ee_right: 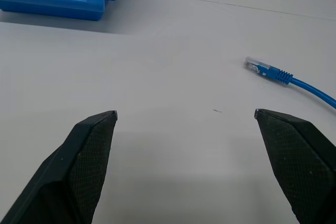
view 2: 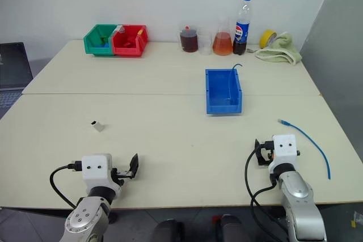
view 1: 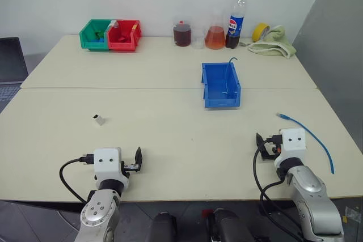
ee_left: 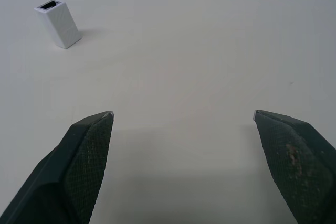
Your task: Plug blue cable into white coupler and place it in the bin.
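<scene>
The blue cable [view 1: 313,135] lies curved on the table at the right, its clear plug [ee_right: 260,67] pointing toward the middle. My right gripper [ee_right: 185,113] hovers open just short of that plug, which sits ahead and slightly to its right, apart from it. The white coupler [view 1: 100,119] stands alone on the left part of the table, socket face up [ee_left: 59,22]. In front of it and a little to its right, my left gripper [ee_left: 184,115] is open and holds nothing. The blue bin [view 1: 222,101] rests mid-table, beyond the right gripper.
A green bin [view 1: 93,34] and a red bin [view 1: 123,35] stand at the back left. Two beakers, a cola bottle [view 1: 236,18], yellow tape [view 1: 260,31] and a green cloth [view 1: 275,43] line the back right. A thin dark wire [view 1: 229,66] hangs into the blue bin. A laptop [view 1: 11,63] sits off the left edge.
</scene>
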Robot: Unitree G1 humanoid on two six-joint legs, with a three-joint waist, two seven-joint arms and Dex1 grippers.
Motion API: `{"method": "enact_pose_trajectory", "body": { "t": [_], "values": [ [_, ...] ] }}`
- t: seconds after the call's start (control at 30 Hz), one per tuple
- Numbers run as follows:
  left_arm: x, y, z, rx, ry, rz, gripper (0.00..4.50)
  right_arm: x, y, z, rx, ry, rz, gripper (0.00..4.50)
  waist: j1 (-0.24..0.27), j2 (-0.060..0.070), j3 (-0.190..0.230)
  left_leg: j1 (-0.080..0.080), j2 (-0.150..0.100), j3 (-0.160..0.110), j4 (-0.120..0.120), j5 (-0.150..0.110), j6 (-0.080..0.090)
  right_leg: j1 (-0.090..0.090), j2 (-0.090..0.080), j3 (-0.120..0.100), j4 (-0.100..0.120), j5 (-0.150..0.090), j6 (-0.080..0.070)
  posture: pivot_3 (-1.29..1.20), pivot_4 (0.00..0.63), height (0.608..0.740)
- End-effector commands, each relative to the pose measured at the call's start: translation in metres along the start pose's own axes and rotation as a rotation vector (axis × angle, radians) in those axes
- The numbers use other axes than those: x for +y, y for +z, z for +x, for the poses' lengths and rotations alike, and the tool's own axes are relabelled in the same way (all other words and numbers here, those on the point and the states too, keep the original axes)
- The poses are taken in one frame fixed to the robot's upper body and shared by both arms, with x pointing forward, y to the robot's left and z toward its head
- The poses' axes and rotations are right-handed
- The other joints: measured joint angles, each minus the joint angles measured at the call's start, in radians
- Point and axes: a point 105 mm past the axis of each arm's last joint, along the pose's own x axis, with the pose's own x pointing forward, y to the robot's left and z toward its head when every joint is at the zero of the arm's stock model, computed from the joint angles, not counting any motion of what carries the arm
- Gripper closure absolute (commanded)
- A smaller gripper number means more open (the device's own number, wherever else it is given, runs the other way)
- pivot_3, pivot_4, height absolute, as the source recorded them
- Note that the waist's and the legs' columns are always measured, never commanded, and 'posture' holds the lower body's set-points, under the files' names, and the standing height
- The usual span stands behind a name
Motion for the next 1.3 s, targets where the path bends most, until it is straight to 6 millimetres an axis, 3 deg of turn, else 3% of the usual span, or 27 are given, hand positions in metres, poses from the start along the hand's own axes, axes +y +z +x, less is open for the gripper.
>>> {"method": "enact_pose_trajectory", "body": {
  "t": [0.03, 1.03, 1.13, 1.3],
  "values": [
    [0.004, 0.008, -0.003, -0.035, 0.022, 0.009, 0.00, -0.002, 0.014, -0.001, -0.059, -0.009, -0.010, 0.03, 0.000, 0.000, 0.000, 0.000, 0.000, 0.000, 0.000, 0.000, 0.000, 0.000, 0.000, 0.000, 0.000, 0.000, 0.000, 0.00, 0.150, 0.740],
    [0.009, 0.008, -0.005, -0.037, 0.059, 0.008, 0.00, 0.001, 0.014, 0.001, -0.057, -0.006, -0.007, 0.03, 0.000, 0.000, 0.000, 0.000, 0.000, 0.000, 0.000, 0.000, 0.000, 0.000, 0.000, 0.000, 0.000, 0.000, 0.000, 0.00, 0.150, 0.740],
    [0.000, 0.014, -0.003, -0.052, 0.002, -0.010, 0.00, 0.000, 0.014, 0.001, -0.058, -0.006, -0.009, 0.03, 0.000, 0.000, 0.000, 0.000, 0.000, 0.000, 0.000, 0.000, 0.000, 0.000, 0.000, 0.000, 0.000, 0.000, 0.000, 0.00, 0.150, 0.740],
    [-0.040, 0.039, 0.006, -0.129, -0.304, 0.082, 0.00, -0.002, 0.018, 0.004, -0.064, -0.004, -0.022, 0.03, 0.001, 0.000, 0.000, 0.000, 0.000, -0.001, 0.000, 0.000, 0.000, 0.000, 0.000, 0.000, 0.000, -0.001, -0.001, 0.00, 0.150, 0.740]
  ]
}}
